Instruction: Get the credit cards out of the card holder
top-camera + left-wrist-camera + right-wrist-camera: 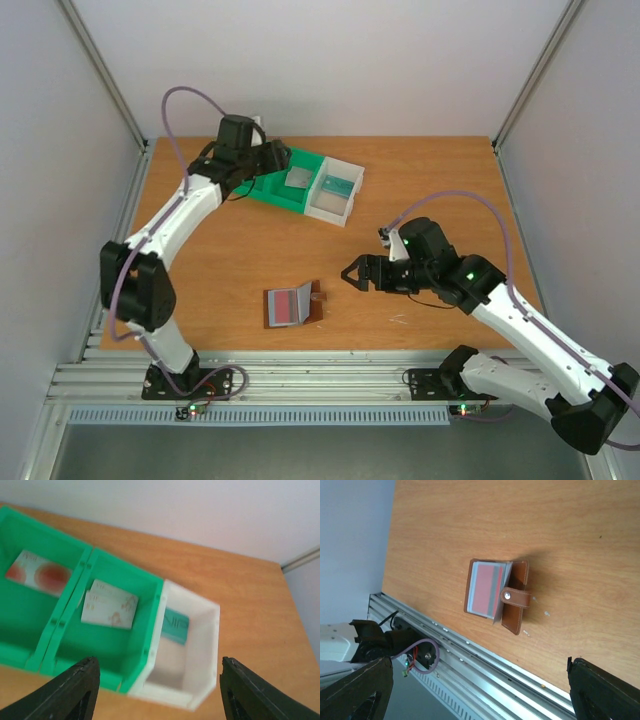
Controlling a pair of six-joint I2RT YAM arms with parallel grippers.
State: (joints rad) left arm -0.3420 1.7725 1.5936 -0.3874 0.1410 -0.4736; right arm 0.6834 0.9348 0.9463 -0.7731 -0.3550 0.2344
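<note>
The brown card holder (293, 305) lies open on the table near the front edge, with a red card (289, 305) in its grey pocket. It also shows in the right wrist view (516, 596), the red card (484, 590) inside and the snap tab (516, 598) across it. My right gripper (356, 276) is open and empty, to the right of the holder and apart from it. My left gripper (283, 158) is open and empty over the green bin (283, 182). Cards lie in the bins: a pale one (109, 603), a red-patterned one (40, 573) and a teal one (175, 625).
A green bin (105, 645) with two compartments and a white bin (200, 645) stand side by side at the back of the table; the white bin (335, 190) is on the right. A metal rail (485, 665) runs along the front edge. Grey walls enclose the table.
</note>
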